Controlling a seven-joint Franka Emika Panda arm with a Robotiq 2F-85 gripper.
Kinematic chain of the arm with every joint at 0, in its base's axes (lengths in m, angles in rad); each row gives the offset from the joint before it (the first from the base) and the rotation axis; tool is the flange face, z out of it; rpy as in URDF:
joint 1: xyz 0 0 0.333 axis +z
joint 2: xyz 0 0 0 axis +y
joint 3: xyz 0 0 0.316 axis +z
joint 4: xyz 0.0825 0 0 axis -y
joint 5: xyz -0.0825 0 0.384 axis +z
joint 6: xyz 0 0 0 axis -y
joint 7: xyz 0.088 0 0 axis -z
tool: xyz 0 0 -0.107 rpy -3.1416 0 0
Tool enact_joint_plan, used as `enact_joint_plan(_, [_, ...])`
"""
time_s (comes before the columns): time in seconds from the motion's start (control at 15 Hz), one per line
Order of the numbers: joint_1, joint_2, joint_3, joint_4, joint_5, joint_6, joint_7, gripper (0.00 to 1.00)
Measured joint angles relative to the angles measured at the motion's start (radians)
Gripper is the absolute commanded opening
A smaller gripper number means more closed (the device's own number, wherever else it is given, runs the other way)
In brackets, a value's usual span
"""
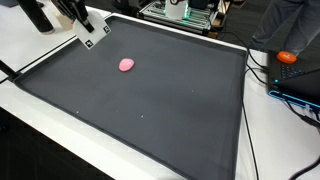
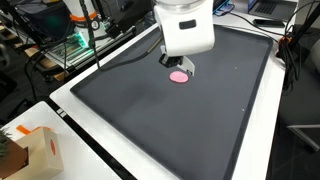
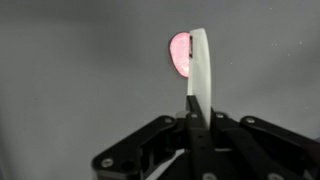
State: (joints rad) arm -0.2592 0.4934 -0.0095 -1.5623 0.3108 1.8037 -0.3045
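Pink rounded lump (image 1: pixel 126 65), matte black mat (image 1: pixel 160 110)

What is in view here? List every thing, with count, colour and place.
pink lump: one, pink, on the mat, just beyond the fingertips in the wrist view
mat: one, dark grey, covering most of the table
table: one, white, under the mat
cardboard box: one, brown, past the table's corner
orange object: one, orange, beside the table, kind unclear
cables: several, black, along the table's edge
gripper: one, black, a thin white piece between its black fingers, over the pink lump
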Motion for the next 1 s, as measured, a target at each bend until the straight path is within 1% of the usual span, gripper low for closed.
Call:
enact_joint_plan(0.27, [-0.041, -0.006, 0.0, -0.055, 0.064, 0.0, -0.117, 0.01])
enact_joint_plan(0.47, [-0.059, -0.007, -0.002, -0.091, 0.079, 0.0, -0.18, 0.01])
enact_joint_plan(1.0, [-0.078, -0.011, -0.012, -0.164, 0.08, 0.001, -0.267, 0.01])
